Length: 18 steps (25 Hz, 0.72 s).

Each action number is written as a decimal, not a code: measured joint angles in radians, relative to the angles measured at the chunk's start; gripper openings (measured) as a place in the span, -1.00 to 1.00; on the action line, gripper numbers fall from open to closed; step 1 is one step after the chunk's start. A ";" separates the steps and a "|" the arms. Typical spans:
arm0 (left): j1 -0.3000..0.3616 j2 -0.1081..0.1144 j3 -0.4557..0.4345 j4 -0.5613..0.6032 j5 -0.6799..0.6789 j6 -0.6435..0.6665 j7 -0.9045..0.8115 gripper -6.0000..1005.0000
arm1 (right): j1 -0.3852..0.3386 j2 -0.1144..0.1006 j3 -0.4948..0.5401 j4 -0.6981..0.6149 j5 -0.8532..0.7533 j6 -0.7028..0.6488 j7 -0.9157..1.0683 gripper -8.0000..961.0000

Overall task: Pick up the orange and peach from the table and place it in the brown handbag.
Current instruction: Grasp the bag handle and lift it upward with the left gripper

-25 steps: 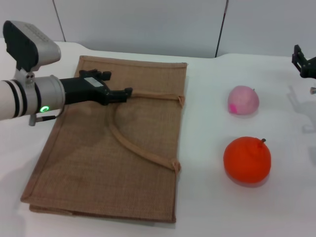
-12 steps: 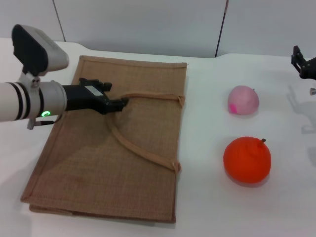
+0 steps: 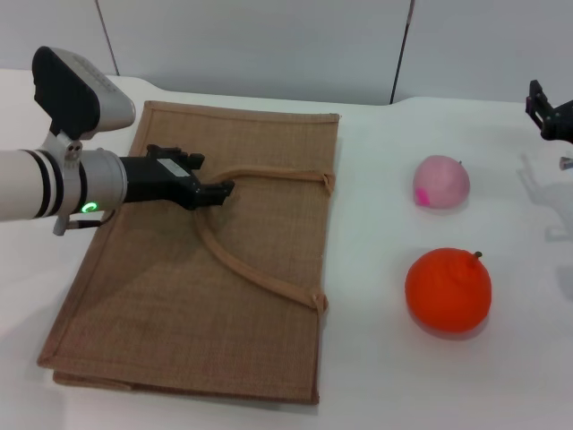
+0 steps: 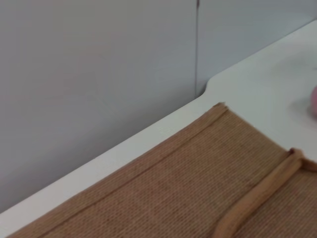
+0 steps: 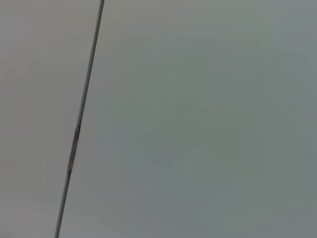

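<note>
The brown handbag [image 3: 201, 260] lies flat on the table [image 3: 385, 376], long axis running away from the robot, mouth edge w/ the handle [image 3: 255, 269] toward the fruit side. Left gripper [image 3: 218, 189] sits low over the bag's far half, tips right at the handle's bend, open as far as the head view shows (strap looks unpinched, not certain). Peach [image 3: 440, 182] and orange [image 3: 448, 289] rest well apart from the bag, beyond its mouth edge, orange nearer the robot. Right gripper [image 3: 548, 115] is parked past the peach, nearer both fruit; can't tell its jaws.
</note>
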 joint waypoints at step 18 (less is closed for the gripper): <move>-0.035 -0.043 -0.004 -0.012 0.086 0.078 -0.036 0.42 | 0.005 0.000 0.000 -0.005 0.002 0.001 0.001 0.49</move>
